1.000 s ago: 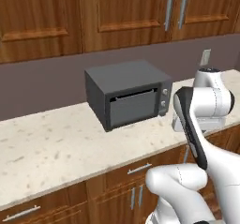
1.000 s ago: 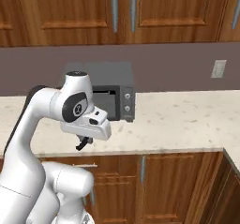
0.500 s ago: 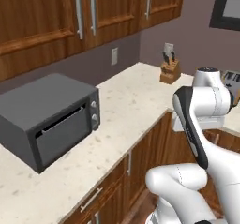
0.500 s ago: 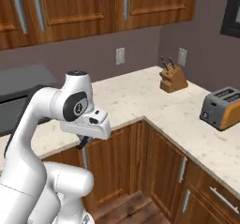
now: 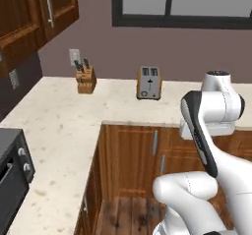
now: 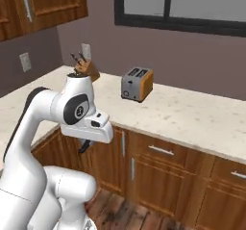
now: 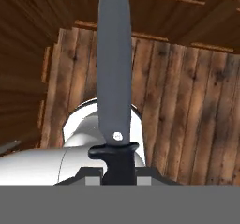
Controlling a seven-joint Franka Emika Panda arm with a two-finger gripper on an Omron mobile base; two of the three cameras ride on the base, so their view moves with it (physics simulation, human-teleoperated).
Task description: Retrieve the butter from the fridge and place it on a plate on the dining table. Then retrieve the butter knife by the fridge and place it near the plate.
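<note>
My gripper [image 7: 117, 170] is shut on the black handle of the butter knife [image 7: 115, 78]. Its long dark grey blade points away from the hand, over the wooden floor. In the right base view the gripper [image 6: 85, 145] hangs below the white hand, pointing down in front of the lower cabinets, with a dark sliver beneath it. The arm is folded close to the base, the hand at about counter height. The butter, the plate, the fridge and the dining table are out of view.
An L-shaped beige stone counter [image 5: 64, 126] wraps the corner, with a toaster [image 6: 137, 83] and a knife block [image 6: 84, 69] at the back. A dark oven box [image 5: 10, 175] sits at the left edge. Wooden cabinets [image 6: 158, 166] and plank floor [image 5: 123, 214] lie ahead.
The whole picture has swung: the base has turned from the dark oven box toward the counter corner with toaster and knife block. The arm keeps its folded pose, still holding the knife.
</note>
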